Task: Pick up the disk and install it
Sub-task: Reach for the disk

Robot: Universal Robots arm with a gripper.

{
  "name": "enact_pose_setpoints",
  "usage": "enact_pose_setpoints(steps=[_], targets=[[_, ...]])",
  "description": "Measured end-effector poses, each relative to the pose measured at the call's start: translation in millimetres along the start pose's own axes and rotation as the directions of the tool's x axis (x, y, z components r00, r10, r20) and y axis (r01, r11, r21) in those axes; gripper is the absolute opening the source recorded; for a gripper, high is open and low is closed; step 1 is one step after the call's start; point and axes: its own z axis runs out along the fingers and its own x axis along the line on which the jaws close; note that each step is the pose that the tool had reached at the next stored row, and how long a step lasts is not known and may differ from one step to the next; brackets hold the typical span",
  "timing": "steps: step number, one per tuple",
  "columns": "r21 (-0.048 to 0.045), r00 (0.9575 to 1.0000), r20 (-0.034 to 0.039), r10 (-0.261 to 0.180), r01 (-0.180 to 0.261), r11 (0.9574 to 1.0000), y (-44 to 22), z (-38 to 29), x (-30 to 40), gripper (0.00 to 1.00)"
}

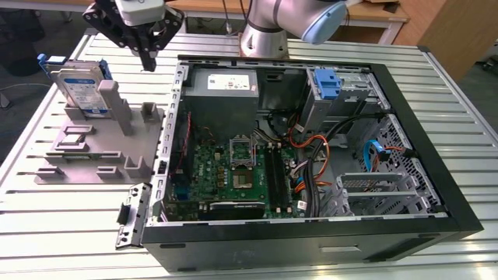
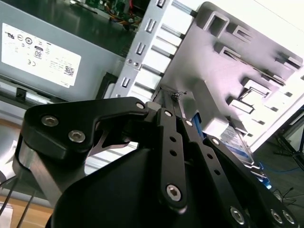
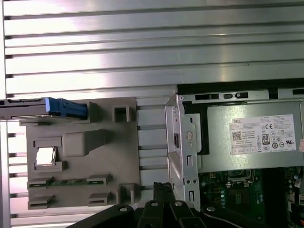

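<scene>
The disk [image 1: 78,87] stands on edge in the grey holder [image 1: 93,153] at the exterior view's left, silver with a white-and-blue label and a blue bracket. In the first wrist view the disk [image 3: 47,108] appears edge-on, blue bracket toward the holder. My gripper [image 1: 148,60] hangs in the air between the disk and the open computer case [image 1: 311,146], beside the case's back end. Its black fingers meet at the tips with nothing between them, as the gripper [image 2: 174,95] also looks in the second wrist view. It touches neither disk nor case.
The case lies open on a slatted metal table [image 1: 62,221]. Inside are a grey power supply [image 1: 225,87], a green motherboard [image 1: 233,175], cables, and a drive bay with a blue bracket [image 1: 330,84]. A side bracket [image 1: 132,216] lies by the case's back.
</scene>
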Motion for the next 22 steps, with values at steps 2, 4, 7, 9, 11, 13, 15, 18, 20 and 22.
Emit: enact_pose_setpoints(steps=[2,4,7,9,11,13,15,18,20,22], targets=[[0.0,1.0,-0.0001,0.0,0.0,1.0,0.0,0.4,5.5,0.1],[0.0,1.0,0.0,0.0,0.0,1.0,0.2,0.8,9.7,0.1],[0.0,1.0,0.0,0.0,0.0,1.0,0.3,0.8,11.0,0.1],[0.0001,1.0,-0.0001,0.0,0.0,1.0,0.3,0.8,11.1,0.1],[0.0,1.0,0.0,0.0,0.0,1.0,0.2,0.9,11.6,0.1],[0.0,1.0,0.0,0.0,0.0,1.0,0.0,1.3,13.8,0.1],[0.0,1.0,0.0,0.0,0.0,1.0,-0.1,1.7,17.5,0.1],[0.0,1.0,0.0,0.0,0.0,1.0,-0.4,2.1,23.4,0.1],[0.0,1.0,0.0,0.0,0.0,1.0,-0.5,2.4,27.2,0.1],[0.0,1.0,0.0,0.0,0.0,1.0,-0.7,2.7,31.1,0.1]])
